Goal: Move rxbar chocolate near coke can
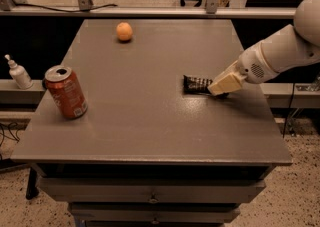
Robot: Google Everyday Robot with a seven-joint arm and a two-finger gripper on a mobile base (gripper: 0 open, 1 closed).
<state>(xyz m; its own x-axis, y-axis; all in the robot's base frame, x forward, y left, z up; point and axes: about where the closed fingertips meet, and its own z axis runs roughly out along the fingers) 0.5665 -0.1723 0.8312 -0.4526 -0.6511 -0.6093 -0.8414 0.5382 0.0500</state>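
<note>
The rxbar chocolate point(196, 84), a flat black wrapper with small white lettering, lies right of the table's middle. My gripper point(223, 84) comes in from the right on a white arm and is shut on the bar's right end, low over the table top. The bar's right end is hidden under the cream fingers point(220, 85). The coke can point(66, 92), red-orange with a silver top, stands upright near the table's left edge, far from the bar and the gripper.
A small round orange fruit point(124, 31) sits at the back of the grey table point(150, 131). A white pump bottle point(19, 73) stands on a lower ledge left of the table. Metal frame posts run behind the table.
</note>
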